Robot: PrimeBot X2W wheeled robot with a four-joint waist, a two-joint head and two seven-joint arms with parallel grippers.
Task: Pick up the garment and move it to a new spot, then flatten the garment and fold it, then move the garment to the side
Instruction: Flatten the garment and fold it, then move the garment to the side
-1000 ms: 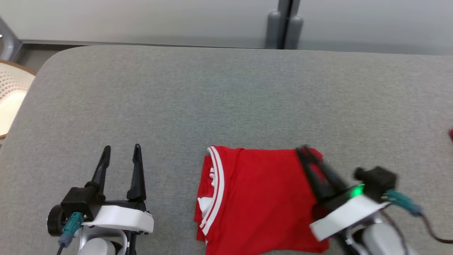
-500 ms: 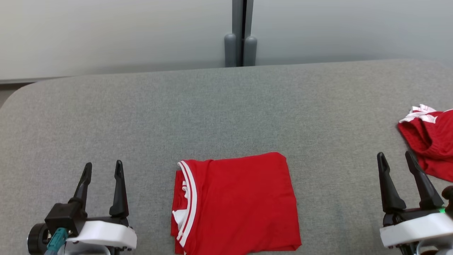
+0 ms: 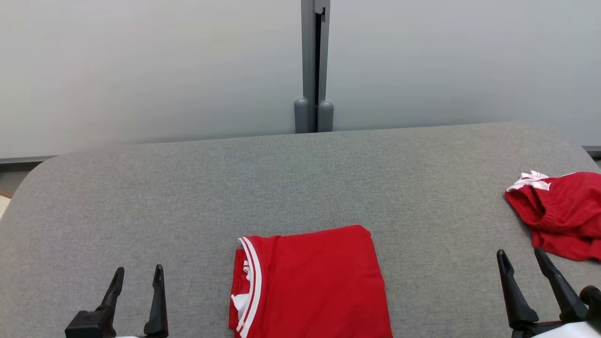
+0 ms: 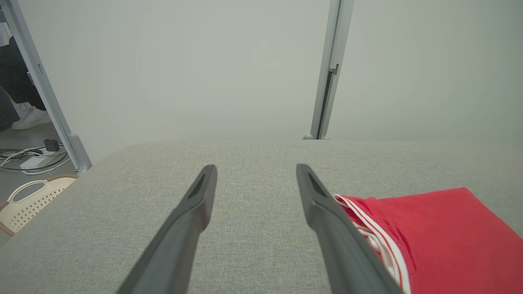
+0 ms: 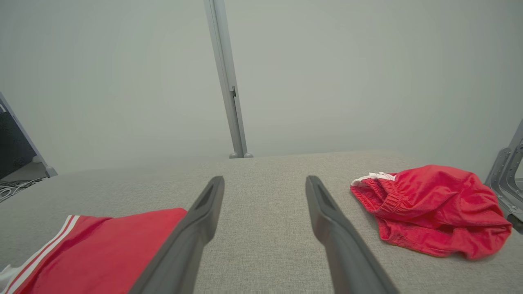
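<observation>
The grey table (image 3: pixel 188 188) is looked down on from above in the head view. Both wrist views are set low and close (facing the wall (image 4: pixel 163 61)). The folded garment (image 3: pixel 310 281), at the head view's bottom middle, is shared.

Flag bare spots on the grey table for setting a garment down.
Bare: the back strip of the grey fabric table beyond the folded red white-striped shirt; the left side, from shirt to rounded corner; the gap between shirt and crumpled red shorts. Crowded: far right, shorts beside the open right gripper.
</observation>
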